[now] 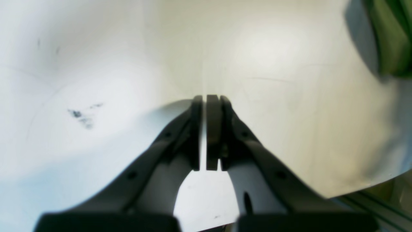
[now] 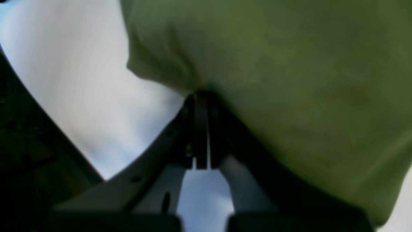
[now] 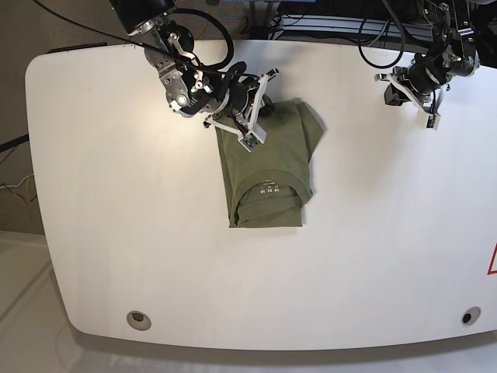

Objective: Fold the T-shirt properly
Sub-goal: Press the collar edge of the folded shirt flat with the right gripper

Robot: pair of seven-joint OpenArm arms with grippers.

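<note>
T-shirt point(image 3: 268, 159) down on the white tabletop point(image 3: 155, 256), olive green, set between the tabletop's middle and the edge where the arms reach in, with its collar point(image 3: 272, 176) turned toward the opposite edge! The white neck print point(image 3: 269, 188) is showing, and what a shape this is: a narrow panel, the sides apparently tucked in, the collar end running fairly straight across.

But look at the side facing the left arm: a loose flap point(image 3: 311, 128) juts out, spoiling the line. So the narrowing looks largely done, I'd judge, and the lengthwise folding is what's left, plus a final squaring-up.

Here's the right gripper point(image 2: 202, 94), above the tabletop at the shirt's end away from the collar, its tips right at the cloth's edge! The fingers stand close together, though whether they have fabric pinched between them, I cannot tell; it's dark and blurred in there. The left gripper point(image 1: 205, 99) is well apart from the shirt, over its own side of the tabletop, fingers drawn together on nothing at all.

Next, surely, a secure hold on that end and a carry toward the collar. The danger? A one-sided lift could skew the panel and drag that flap wider.
</note>
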